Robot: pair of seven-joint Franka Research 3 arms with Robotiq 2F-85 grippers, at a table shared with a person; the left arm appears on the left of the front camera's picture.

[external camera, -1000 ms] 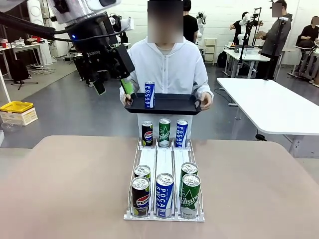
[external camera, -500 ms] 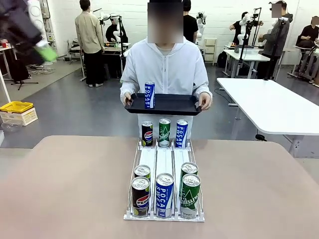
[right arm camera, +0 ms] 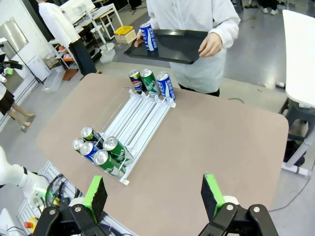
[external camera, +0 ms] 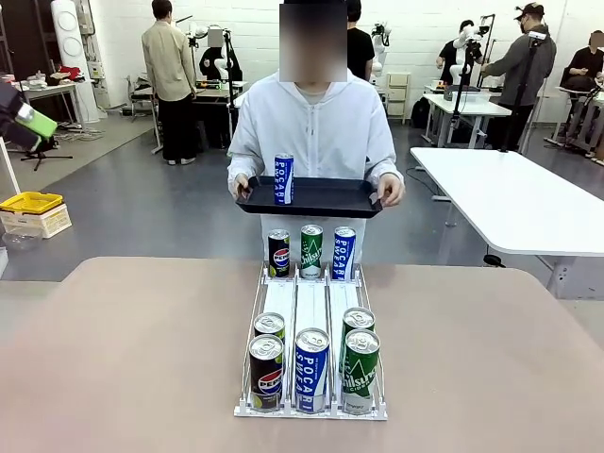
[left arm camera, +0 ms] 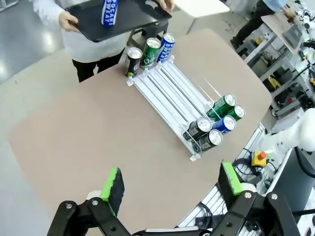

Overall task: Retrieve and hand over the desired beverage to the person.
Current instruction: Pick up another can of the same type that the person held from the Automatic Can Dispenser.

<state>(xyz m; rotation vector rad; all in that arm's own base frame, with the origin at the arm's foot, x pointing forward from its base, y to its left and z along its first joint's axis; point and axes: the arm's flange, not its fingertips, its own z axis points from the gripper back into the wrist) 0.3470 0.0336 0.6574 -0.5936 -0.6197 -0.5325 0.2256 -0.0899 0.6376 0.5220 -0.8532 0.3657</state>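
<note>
The blue can (external camera: 283, 179) stands upright on the black tray (external camera: 330, 199) the person (external camera: 316, 123) holds, well apart from both grippers.
The left gripper (left arm camera: 171, 181) and right gripper (right arm camera: 154, 191) hang high over the table (external camera: 123, 349), jaws spread wide, gripping nothing. A second ago the left gripper was just beside the can; now it has pulled away, and the blurred green pad (external camera: 36, 121) at the front view's far left edge is probably its own.

Blue can (external camera: 283, 179) on tray (external camera: 332, 201) reads POCARI SWEAT.
</note>
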